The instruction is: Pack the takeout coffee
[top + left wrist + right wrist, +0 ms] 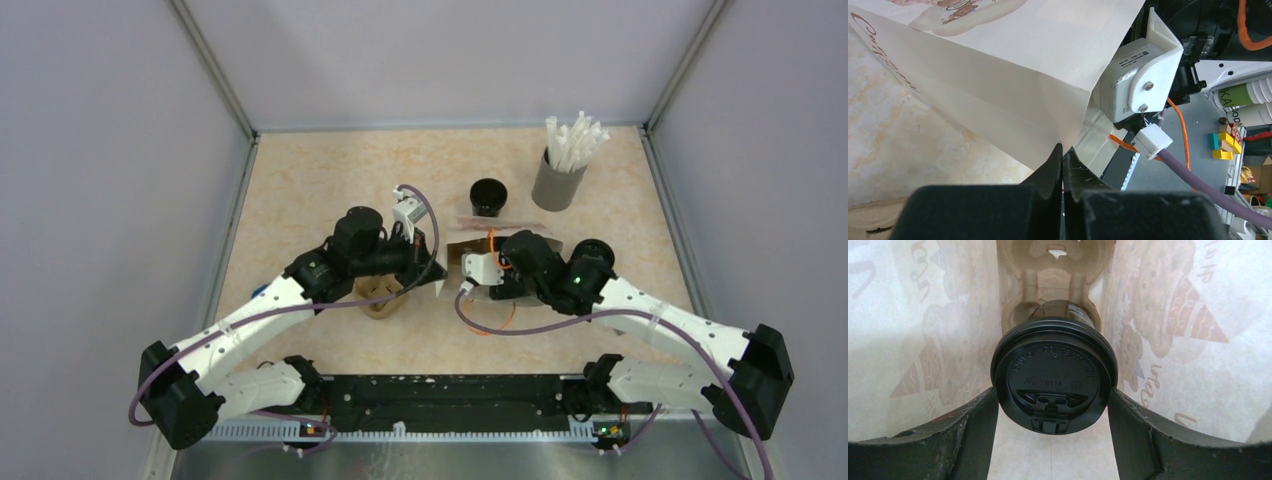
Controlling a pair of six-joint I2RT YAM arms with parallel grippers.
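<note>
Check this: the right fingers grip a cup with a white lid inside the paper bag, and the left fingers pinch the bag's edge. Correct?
The lid is black, not white, as the right wrist view shows. Otherwise yes: the right fingers grip the cup by that lid inside the paper bag, and the left fingers pinch the bag's edge.

This was a robotics lab test cell. The pale, stone-patterned table (300, 180) was boxed in by plain grey panels (100, 150) along its left, far and right edges, with metal posts (213, 70) at the far corners. Two robot arms (250, 320) stood bolted to a black rail (450, 395) along the near edge. Past the table, the left wrist view showed coloured blocks (1224, 145) on a cluttered grey surface.
</note>
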